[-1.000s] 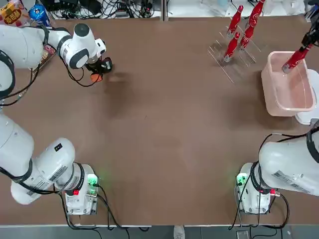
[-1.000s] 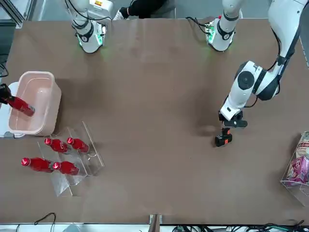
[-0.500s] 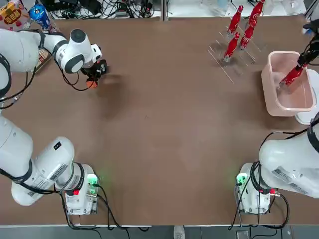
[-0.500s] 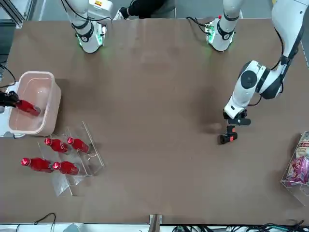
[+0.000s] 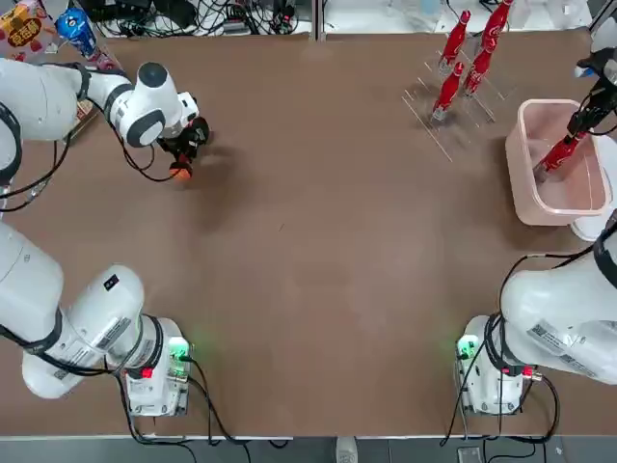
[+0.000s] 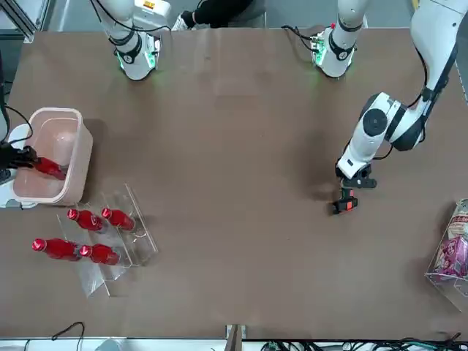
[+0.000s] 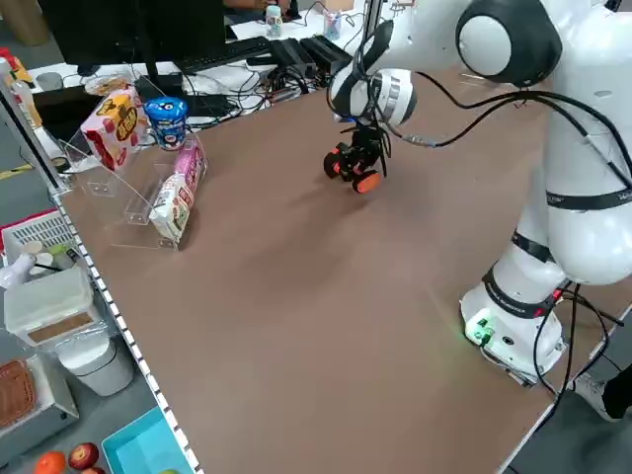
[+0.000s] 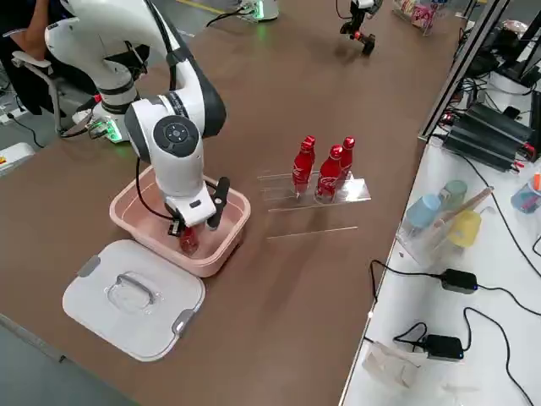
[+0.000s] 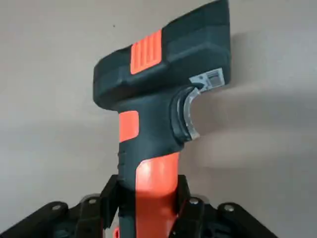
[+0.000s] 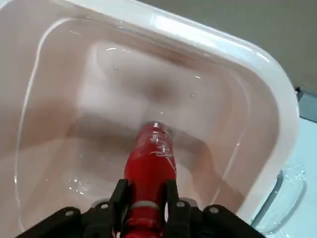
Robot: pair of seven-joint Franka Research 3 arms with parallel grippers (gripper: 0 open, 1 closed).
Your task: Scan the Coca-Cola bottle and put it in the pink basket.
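Pretty much at the drop-off stage, going by how things lie. Right tool (image 10: pixel 147 208) clenched on the neck end of the Coca-Cola bottle (image 10: pixel 148 163), holding it tilted base-down inside the pink basket (image 5: pixel 525 198) — base low in the tub, close to the floor, though hard to say whether it actually touches. Same story from the right side view: bottle (image 8: pixel 188 239) well below the basket rim (image 8: pixel 221 254), tool still wrapped round it.

Over on the far side of the surface (image 5: pixel 318 241), left tool (image 9: pixel 143 201) clamped on the orange grip of a black-and-orange handheld scanner (image 9: pixel 163 99), which hangs just above the surface, nose pointing toward the bottle's side. No way to confirm from here that the scan went through, but with the bottle already in the basket, probably done.

Four more red bottles (image 5: pixel 468 58) standing untouched in the clear rack (image 8: pixel 317 190) near the basket. White lid (image 8: pixel 133 296) lying flat beside the tub, not in play.

Left to do, as a guess — set the bottle down, open the right tool, pull clear of the basket. Maybe park the scanner too. Only worry: bottle tipping against the wall on release, since it's leaning rather than upright.
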